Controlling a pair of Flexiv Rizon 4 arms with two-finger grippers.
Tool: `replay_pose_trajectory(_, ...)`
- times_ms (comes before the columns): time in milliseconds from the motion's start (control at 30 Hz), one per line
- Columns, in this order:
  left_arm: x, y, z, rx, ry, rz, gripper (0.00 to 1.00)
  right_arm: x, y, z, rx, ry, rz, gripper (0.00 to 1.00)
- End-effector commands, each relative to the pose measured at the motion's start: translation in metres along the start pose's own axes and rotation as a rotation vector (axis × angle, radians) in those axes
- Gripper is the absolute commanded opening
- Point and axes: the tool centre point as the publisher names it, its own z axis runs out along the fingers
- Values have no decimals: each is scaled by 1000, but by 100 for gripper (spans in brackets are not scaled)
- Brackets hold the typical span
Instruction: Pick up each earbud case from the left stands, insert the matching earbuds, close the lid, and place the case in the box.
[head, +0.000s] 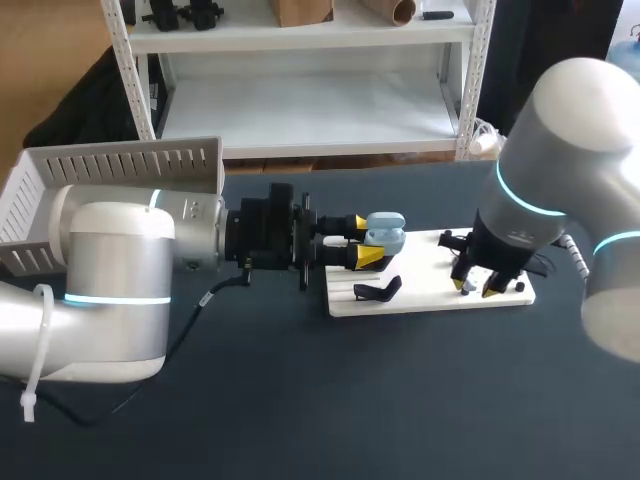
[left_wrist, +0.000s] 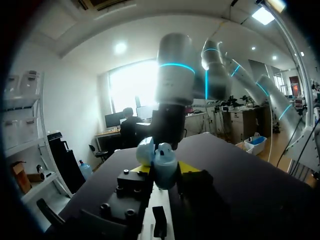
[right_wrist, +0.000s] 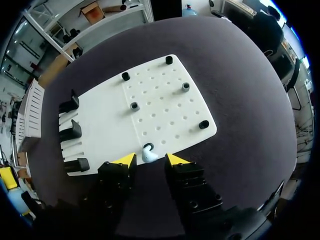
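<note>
1. Two arms enter the head view from its sides. The left claw (head: 366, 240), at centre frame, pinches a blue case (head: 386, 232), lid open, above the left end of the board (head: 430, 297).
2. Left wrist view: the case (left_wrist: 161, 162) sits between both yellow tips.
3. Right claw (head: 478, 286), right of centre, hangs spread over the board's right end.
4. Right wrist view: a white earbud (right_wrist: 148, 155) sits at the board's edge between the spread tips, touching neither.
5. White box (head: 120, 165): upper left on the surface (head: 300, 400).

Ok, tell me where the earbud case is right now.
In the head view, the light-blue earbud case sits in the left gripper, held over the left end of the white board, near the black stand.
</note>
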Motion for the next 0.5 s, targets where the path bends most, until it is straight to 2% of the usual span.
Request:
replay_pose_trajectory(33,1,0,0,-1,-3,2,0,-3,3,4,7,5,3,36)
replay_pose_trajectory(500,1,0,0,-1,-3,2,0,-2,0,6,17,5,26,31)
